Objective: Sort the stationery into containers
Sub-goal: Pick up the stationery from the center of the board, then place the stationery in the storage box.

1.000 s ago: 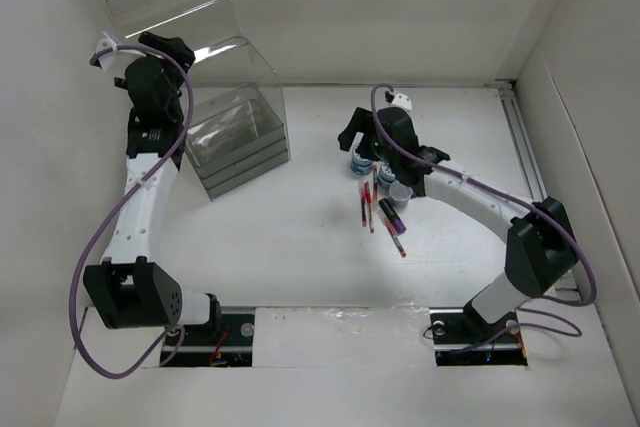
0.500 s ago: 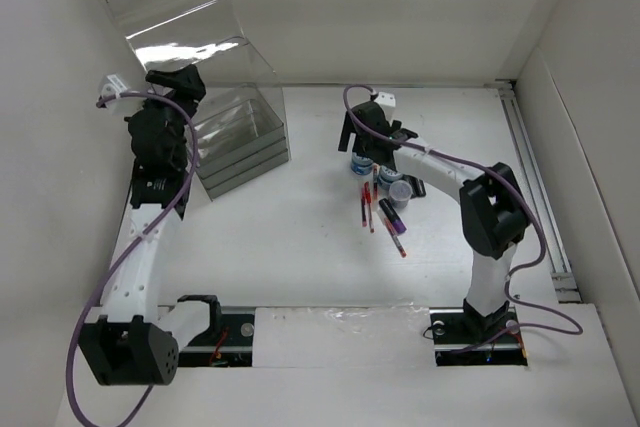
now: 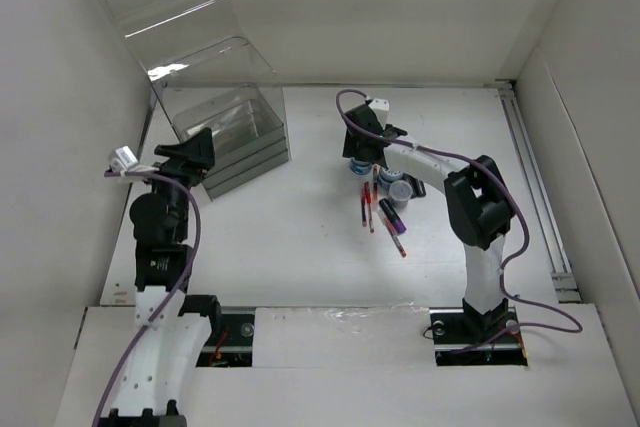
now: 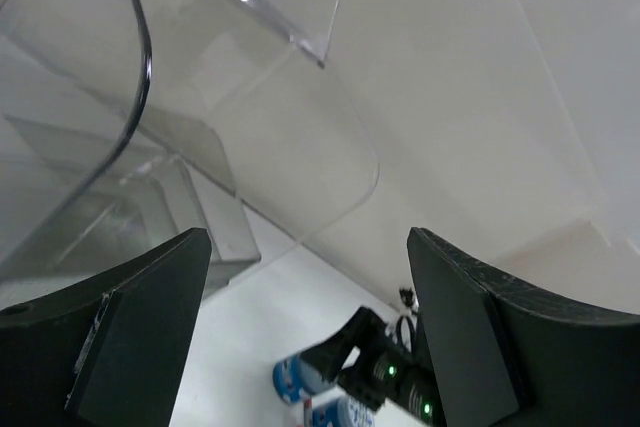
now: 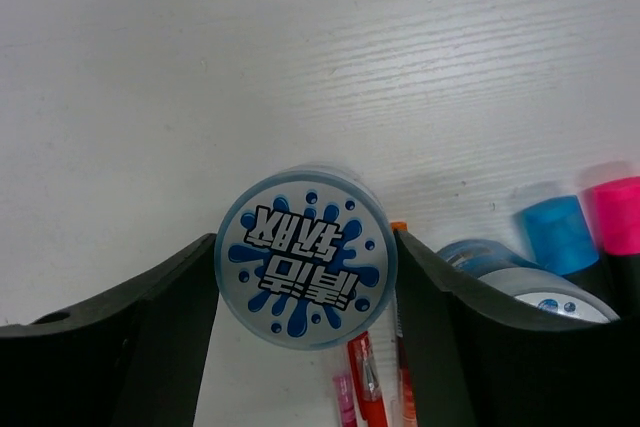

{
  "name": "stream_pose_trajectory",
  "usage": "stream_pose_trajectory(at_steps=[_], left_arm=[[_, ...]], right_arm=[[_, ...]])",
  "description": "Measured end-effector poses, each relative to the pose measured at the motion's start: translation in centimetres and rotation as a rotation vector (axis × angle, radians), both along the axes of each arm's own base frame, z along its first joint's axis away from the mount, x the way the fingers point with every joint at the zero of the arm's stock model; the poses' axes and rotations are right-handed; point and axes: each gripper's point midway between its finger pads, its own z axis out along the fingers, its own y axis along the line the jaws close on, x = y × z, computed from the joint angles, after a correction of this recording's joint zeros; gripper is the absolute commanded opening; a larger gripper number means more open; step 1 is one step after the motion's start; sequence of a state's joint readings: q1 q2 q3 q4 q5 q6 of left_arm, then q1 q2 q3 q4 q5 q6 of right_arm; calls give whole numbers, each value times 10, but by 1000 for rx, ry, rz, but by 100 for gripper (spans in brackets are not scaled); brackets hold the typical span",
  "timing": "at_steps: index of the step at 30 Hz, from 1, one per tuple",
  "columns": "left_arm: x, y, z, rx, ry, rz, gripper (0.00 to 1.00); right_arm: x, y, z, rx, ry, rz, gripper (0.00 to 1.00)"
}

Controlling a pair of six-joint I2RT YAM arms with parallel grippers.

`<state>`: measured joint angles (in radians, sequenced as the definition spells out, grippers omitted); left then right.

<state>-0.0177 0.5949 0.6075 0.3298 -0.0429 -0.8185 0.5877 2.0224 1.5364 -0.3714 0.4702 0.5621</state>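
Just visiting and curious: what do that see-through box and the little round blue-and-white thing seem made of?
The box looks like clear, glossy rigid plastic: its walls show the table behind, and its raised lid catches glare. The round thing has a smooth printed top, blue splash on white, likely a plastic or paper label; its sides barely show.

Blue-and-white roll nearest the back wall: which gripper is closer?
Right. The right gripper sits over the roll, a finger on each side. The left gripper is far off across the table, beside the clear box.
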Motion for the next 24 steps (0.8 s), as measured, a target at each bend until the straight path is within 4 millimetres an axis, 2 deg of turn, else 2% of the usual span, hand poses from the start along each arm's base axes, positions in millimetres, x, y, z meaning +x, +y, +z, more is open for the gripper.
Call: stream_pose_trajectory(at_steps=[1,4,7,10,12,14,17,20,22,24], left_arm=[[-5,-2,-8,2,11,-14,77],[-19,-8,-16,16,24,-48,77],[-34,-12,-16,33,17,-68,77],[-51,-12,-13,49,-8,-68,77],[-59,-11,-10,60,-27,-64,79],[-62,-9,-12,73,-30,-54,79],[-57,-7,-28,85,20,-43,79],[-53,-6,-44,91,76,-37,79],[-52,-5,-50,89,92,-31,79],[-50,-4,-56,88,103,-28,79]], right_arm=[[0,-1,0,-2,-1,-6,53],[1,-2,1,-4,-7,-20,38],[-3,-3,4,-9,-8,-23,35],[-16,-2,25,-3,-28,-12,35],[-28,7,55,26,-68,19,37],[-43,28,98,94,-138,81,37],[-68,73,171,248,-244,222,39],[-86,123,232,395,-325,371,39],[-90,153,259,458,-363,450,39],[-89,180,274,496,-388,506,39]])
